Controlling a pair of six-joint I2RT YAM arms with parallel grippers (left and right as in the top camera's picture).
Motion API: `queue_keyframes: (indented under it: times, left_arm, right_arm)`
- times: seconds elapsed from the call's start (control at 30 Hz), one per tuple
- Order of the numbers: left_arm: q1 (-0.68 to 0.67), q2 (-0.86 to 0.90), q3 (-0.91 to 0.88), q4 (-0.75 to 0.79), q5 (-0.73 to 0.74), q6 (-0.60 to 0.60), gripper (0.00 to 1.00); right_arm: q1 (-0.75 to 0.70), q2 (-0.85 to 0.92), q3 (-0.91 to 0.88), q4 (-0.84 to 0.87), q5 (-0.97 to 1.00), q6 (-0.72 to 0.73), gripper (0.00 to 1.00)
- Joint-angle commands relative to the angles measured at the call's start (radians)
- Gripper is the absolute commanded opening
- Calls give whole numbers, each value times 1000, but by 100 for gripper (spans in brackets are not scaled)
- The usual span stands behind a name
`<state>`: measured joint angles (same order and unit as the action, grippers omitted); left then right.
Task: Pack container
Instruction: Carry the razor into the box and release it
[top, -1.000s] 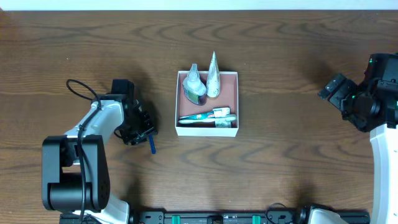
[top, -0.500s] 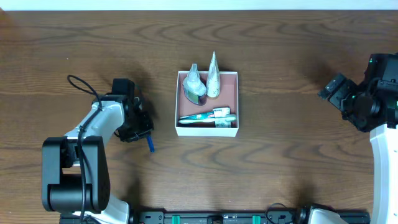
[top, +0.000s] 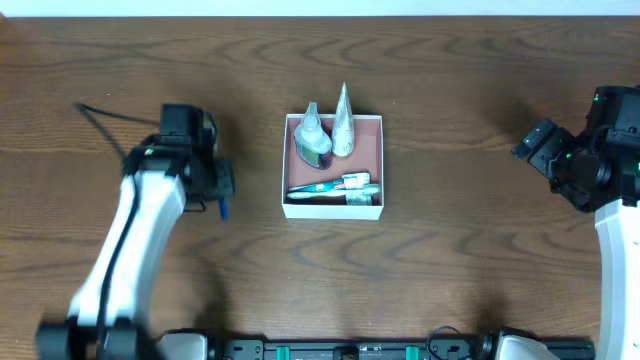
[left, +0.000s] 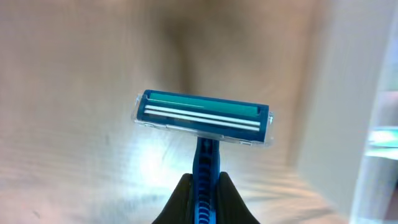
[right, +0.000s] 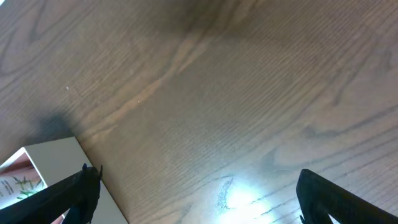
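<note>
Raised and shifted farther, the left gripper (left: 203, 182) pinches the blue razor (left: 202, 118) by its handle, left of the central container (top: 372, 150); best to carry it right, clear the white wall, and release low over bare pink.

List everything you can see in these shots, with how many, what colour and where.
container: one, white outside, pink inside, middle of the table
bottle: one, pale and clear-looking, far-left part of the container
cone-shaped tube: one, silvery white, beside the bottle, tip past the far wall
long toiletries: count unclear, white, green and red, lying flat along the container's near wall
razor: one, blue, left of the container
table: one, dark brown wood
left hand: one, shut on the razor's handle
right hand: one, open, holding nothing, right of the container
</note>
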<state>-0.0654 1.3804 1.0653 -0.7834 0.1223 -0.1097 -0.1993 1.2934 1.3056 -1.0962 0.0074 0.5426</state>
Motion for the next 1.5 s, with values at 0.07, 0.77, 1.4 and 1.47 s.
queue_keyframes:
  times: [0.07, 0.77, 1.4, 1.47]
  left_arm:
    - [-146, -187, 17, 56, -19, 145, 6]
    - [-609, 146, 16, 353, -19, 858, 6]
    - [-614, -48, 20, 291, -101, 633, 98]
    - [-608, -159, 20, 236, -200, 541, 98]
  right_arm:
    - [-5, 1, 1, 0, 0, 3, 99]
    - [-5, 1, 1, 0, 0, 3, 99]
    - [-5, 1, 1, 0, 0, 3, 99]
    - [-5, 1, 1, 0, 0, 3, 99]
